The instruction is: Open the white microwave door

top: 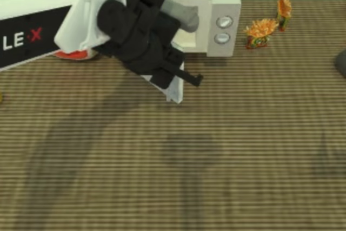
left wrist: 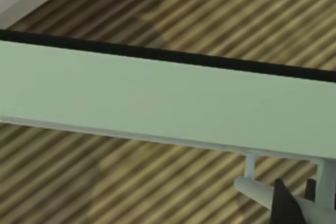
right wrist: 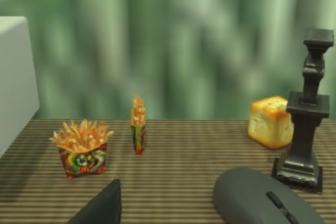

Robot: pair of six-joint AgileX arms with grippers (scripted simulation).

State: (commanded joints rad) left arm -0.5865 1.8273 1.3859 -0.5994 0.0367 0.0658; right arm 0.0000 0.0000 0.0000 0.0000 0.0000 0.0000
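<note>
Left arm reaches in from the table's left edge, its forearm slanting across the white microwave point(top: 216, 4) and its wrist bent down toward the table point(top: 162, 177). The left tool point(top: 186, 77) sits at the free edge of the door point(top: 174, 91), which stands swung outward from the oven front, leaving the cavity exposed behind the arm. In the left wrist view the door point(left wrist: 157, 103) fills the middle as a pale slab, with its slim handle point(left wrist: 262, 190) and one dark fingertip point(left wrist: 286, 205) at it; whether the tool is clamped on the handle cannot be told.

Beyond the tool, beside the knob panel, stand a carton of fries point(top: 259, 33) and a second, narrower one point(top: 283, 10). The right tool point(right wrist: 102, 208) shows only as a dark edge, near a grey mouse point(right wrist: 262, 200), a black candlestick point(right wrist: 307, 124) and a piece of bread point(right wrist: 270, 121). The table is brown and ribbed, the backdrop blurred green.
</note>
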